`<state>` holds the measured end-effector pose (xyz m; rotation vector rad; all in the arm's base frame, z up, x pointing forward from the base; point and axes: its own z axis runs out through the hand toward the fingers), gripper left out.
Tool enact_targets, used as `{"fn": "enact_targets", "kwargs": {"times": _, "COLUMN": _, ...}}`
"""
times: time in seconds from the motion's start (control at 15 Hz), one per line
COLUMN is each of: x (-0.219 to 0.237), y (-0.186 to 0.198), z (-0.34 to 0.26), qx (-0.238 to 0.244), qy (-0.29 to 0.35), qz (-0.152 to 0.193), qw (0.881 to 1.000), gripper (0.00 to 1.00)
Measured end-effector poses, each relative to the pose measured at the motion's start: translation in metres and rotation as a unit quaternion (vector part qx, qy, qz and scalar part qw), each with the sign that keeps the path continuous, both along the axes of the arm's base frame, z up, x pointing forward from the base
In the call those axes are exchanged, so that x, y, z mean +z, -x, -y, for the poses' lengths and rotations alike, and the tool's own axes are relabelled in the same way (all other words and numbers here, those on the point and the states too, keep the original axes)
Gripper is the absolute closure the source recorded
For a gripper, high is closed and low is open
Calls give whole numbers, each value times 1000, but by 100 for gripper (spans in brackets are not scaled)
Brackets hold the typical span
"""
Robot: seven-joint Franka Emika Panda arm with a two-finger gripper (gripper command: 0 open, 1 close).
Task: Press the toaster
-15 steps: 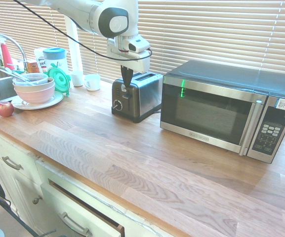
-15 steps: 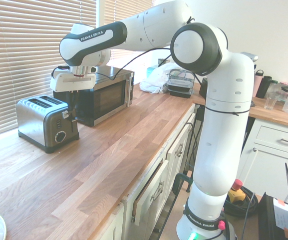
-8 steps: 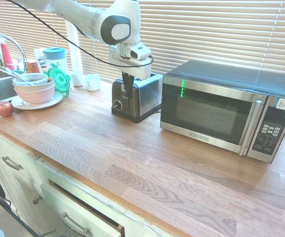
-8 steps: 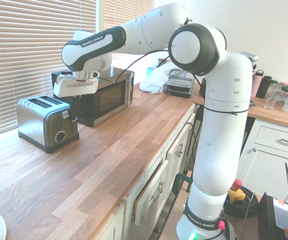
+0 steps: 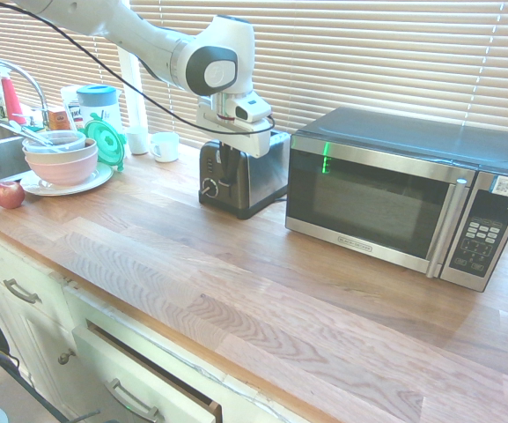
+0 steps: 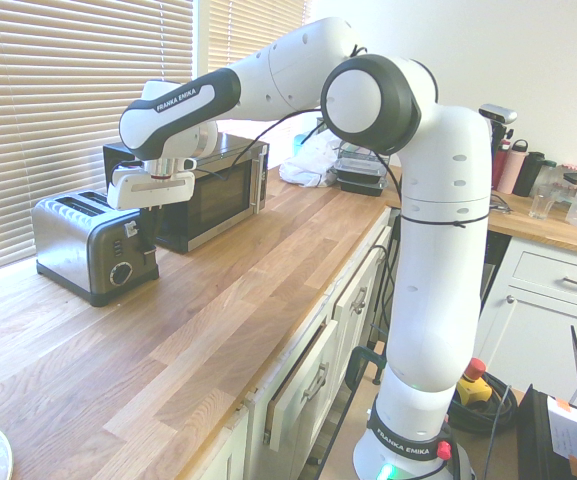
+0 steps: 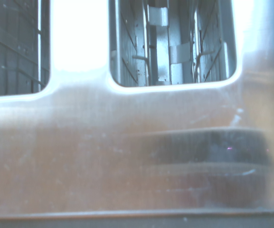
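Toaster (image 5: 265, 171) on worktop (image 5: 262, 291), beside microwave (image 5: 403, 189). My fingers (image 5: 227, 165), closed together, at its lever end — I'd press straight down, steadily, centred on the lever.

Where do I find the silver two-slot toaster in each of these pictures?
First exterior view: the silver two-slot toaster with a black end panel stands just above centre, left of the black-and-steel microwave.
Second exterior view: at the left, by the blinds.
Wrist view: its slotted steel top fills most of the picture.
Shared landmark: the toaster's slots, seen closest in the wrist view.
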<state>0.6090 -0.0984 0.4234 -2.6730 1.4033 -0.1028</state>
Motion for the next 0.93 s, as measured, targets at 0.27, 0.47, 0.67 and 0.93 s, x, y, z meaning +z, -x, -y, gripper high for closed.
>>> {"fn": "enact_targets", "kwargs": {"times": 0.27, "x": -17, "y": -3, "z": 4, "qx": -3, "qy": 0, "qz": -12, "qw": 1000, "gripper": 100}}
{"fn": "enact_targets", "kwargs": {"times": 0.47, "x": -26, "y": -6, "z": 4, "qx": -4, "qy": 2, "qz": -17, "qw": 1000, "gripper": 100}}
{"fn": "enact_targets", "kwargs": {"times": 0.67, "x": -26, "y": -6, "z": 3, "qx": -3, "qy": 5, "qz": -17, "qw": 1000, "gripper": 100}}
{"fn": "enact_targets", "kwargs": {"times": 0.93, "x": -26, "y": -7, "z": 2, "qx": -4, "qy": 7, "qz": -17, "qw": 1000, "gripper": 100}}
